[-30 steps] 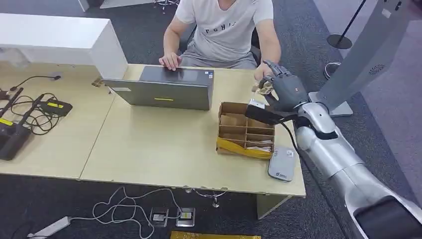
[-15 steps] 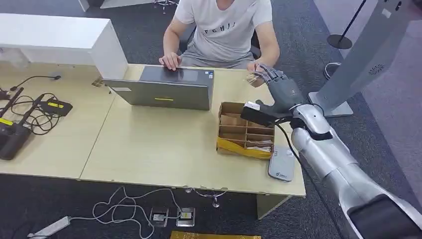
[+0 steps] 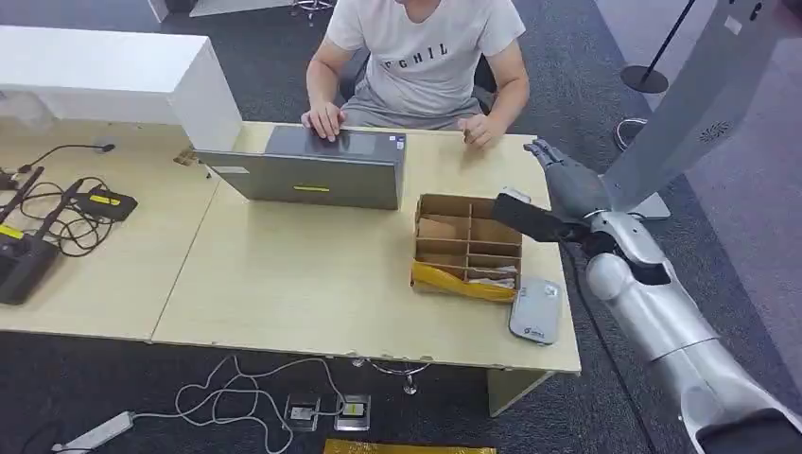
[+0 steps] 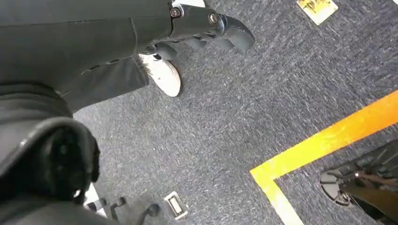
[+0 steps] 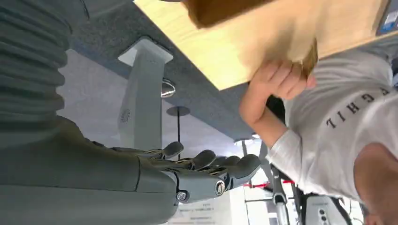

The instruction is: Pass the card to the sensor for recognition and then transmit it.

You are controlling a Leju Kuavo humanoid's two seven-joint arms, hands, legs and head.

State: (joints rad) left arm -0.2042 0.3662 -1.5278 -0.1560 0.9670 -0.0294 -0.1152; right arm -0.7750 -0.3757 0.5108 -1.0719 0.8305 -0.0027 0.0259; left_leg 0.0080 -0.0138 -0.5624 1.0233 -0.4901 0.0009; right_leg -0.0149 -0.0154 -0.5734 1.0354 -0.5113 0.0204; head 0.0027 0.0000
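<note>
The right hand (image 3: pixel 567 189) hangs above the table (image 3: pixel 312 284) edge beside the box (image 3: pixel 467 246), its fingers stretched apart and holding nothing. The right wrist view shows the same empty hand (image 5: pixel 187 173), and the person's hand (image 5: pixel 277 82) closed on a small yellowish thing at the table edge; whether this is the card, I cannot tell. The sensor (image 3: pixel 535 310) lies just beside the box. The left wrist view shows the left hand (image 4: pixel 206 28) over the carpet (image 4: pixel 263 108), fingers extended, holding nothing.

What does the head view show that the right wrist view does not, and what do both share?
Head view alone: the grey sensor pad at the table's near edge and cables on the far left. Right wrist view alone: the fingers lying nearly straight, nothing in them. Both, at least in part: the right hand, the table, the laptop, the divided cardboard box, and the person's hand resting at its edge.
</note>
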